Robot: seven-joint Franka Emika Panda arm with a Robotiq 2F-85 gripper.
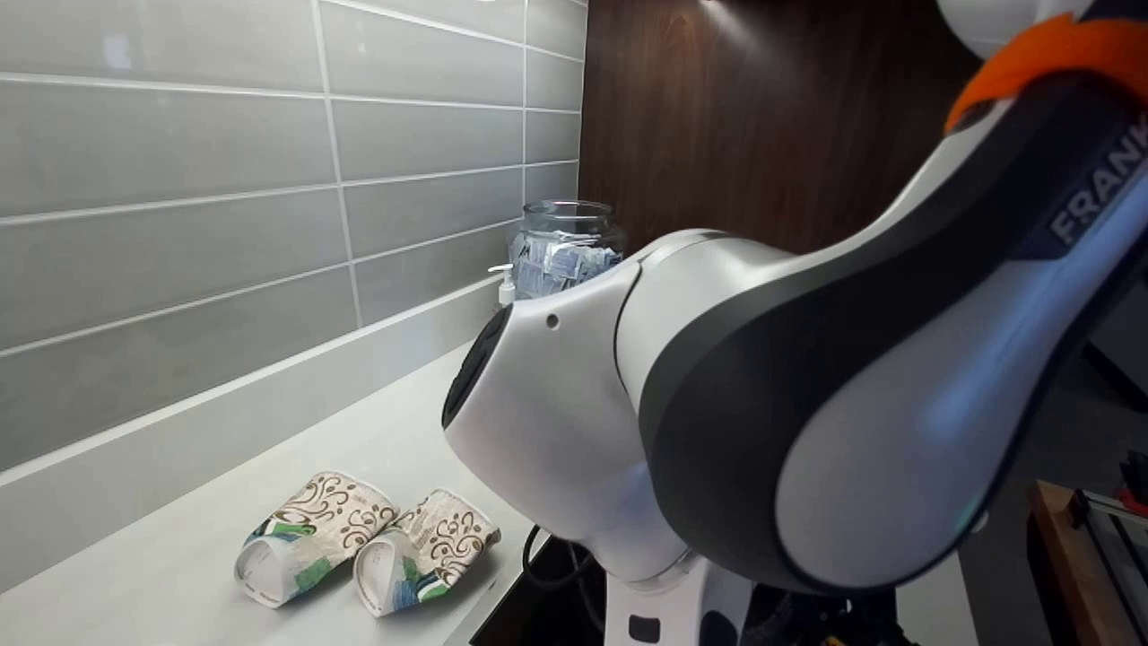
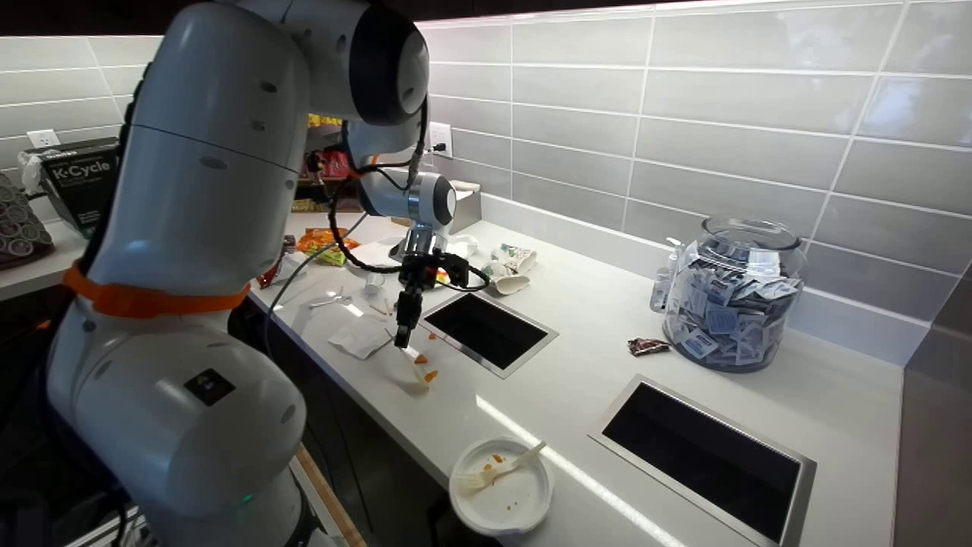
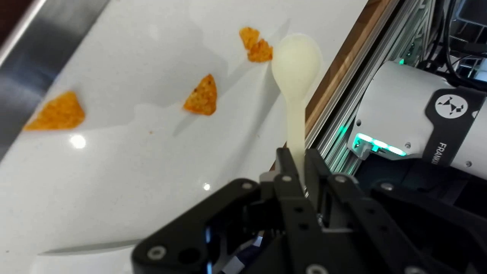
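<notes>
The gripper (image 3: 299, 155) pinches the handle (image 3: 296, 123) of a pale spoon (image 3: 296, 62) between close-set fingers (image 3: 284, 161), above the desk (image 3: 114, 190) near orange chips (image 3: 202, 97). The handle's end is hidden among the fingers; in an exterior view, the arm (image 1: 556, 440) blocks much of the desk.
</notes>
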